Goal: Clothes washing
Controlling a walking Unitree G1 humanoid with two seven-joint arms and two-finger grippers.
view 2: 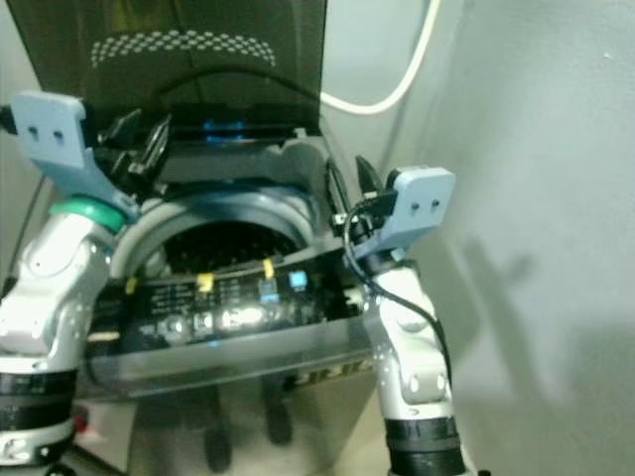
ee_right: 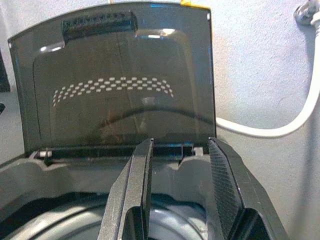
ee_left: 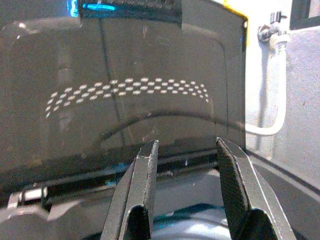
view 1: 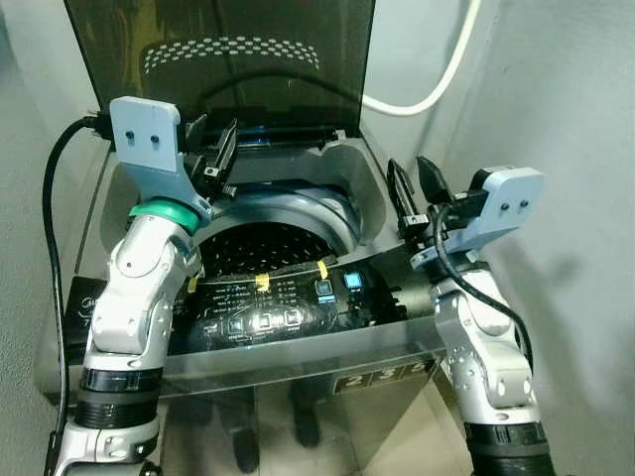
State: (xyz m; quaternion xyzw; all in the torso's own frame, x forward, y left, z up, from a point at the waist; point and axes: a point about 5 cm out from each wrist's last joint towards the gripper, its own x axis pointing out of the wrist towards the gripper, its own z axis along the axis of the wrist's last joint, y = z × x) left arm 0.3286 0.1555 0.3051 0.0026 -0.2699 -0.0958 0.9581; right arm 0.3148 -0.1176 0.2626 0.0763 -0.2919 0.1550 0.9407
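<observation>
Since its tinted lid [view 1: 228, 59] stands raised against the wall, the washing machine [view 1: 298, 297] shows a dark perforated drum [view 1: 263, 243]; whether clothes lie inside cannot be told. That lid looks rigid, light and smooth, best taken by its free top edge. Both the left end effector [view 1: 213, 149] and right end effector [view 1: 412, 188] hover over the rim, fingers apart, empty. A white hose [view 1: 437, 79] hangs behind.

Left gripper [ee_left: 185, 165]: we see its fingers parted, nothing between them.
Lid [ee_left: 125, 90]: raised upright, dark and tinted.
Hose [ee_left: 274, 100]: white, beside the lid.
</observation>
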